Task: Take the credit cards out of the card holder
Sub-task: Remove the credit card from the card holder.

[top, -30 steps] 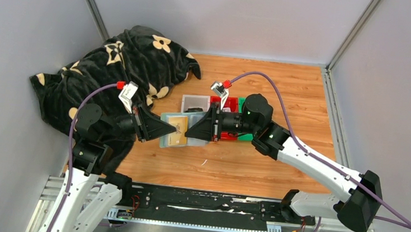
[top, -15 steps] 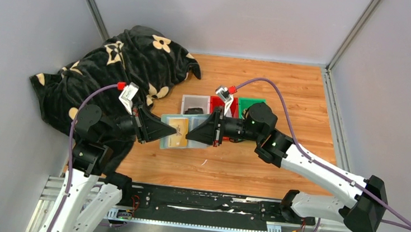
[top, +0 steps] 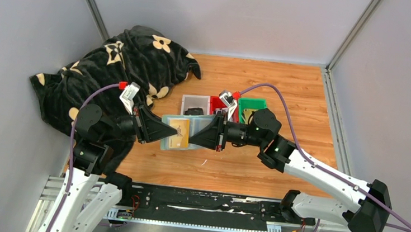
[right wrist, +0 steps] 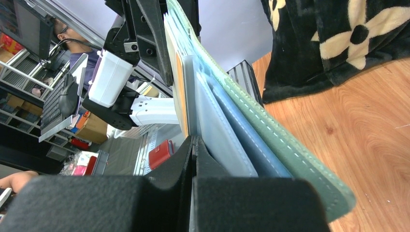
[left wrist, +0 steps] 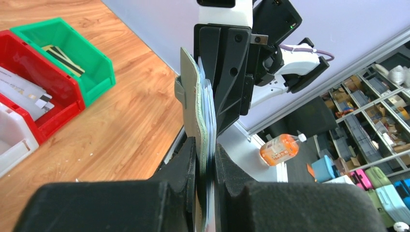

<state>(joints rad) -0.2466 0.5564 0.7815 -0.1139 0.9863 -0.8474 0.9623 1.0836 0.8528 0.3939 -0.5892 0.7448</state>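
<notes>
The sage-green card holder [top: 200, 122] hangs open above the wooden table between my two arms. My left gripper [top: 170, 131] is shut on its left edge. In the left wrist view the jaws [left wrist: 205, 147] clamp the green cover and blue inner layers of the card holder [left wrist: 191, 92]. A gold credit card [top: 180, 132] shows in the slots. My right gripper [top: 191, 139] meets the holder from the right. In the right wrist view it [right wrist: 193, 141] is shut on a thin card edge beside the gold card [right wrist: 180, 89], in front of the holder's pockets [right wrist: 270, 140].
Behind the holder stand a white tray [top: 195, 100], a red tray [top: 216, 101] and a green tray [top: 252, 104] with cards in it. A black blanket with cream flowers [top: 118, 66] fills the back left. The trays also show in the left wrist view: green tray [left wrist: 72, 50], red tray [left wrist: 29, 89].
My right arm has stayed at the holder and its jaws have shut on a card edge. The left gripper has kept its hold, almost still.
</notes>
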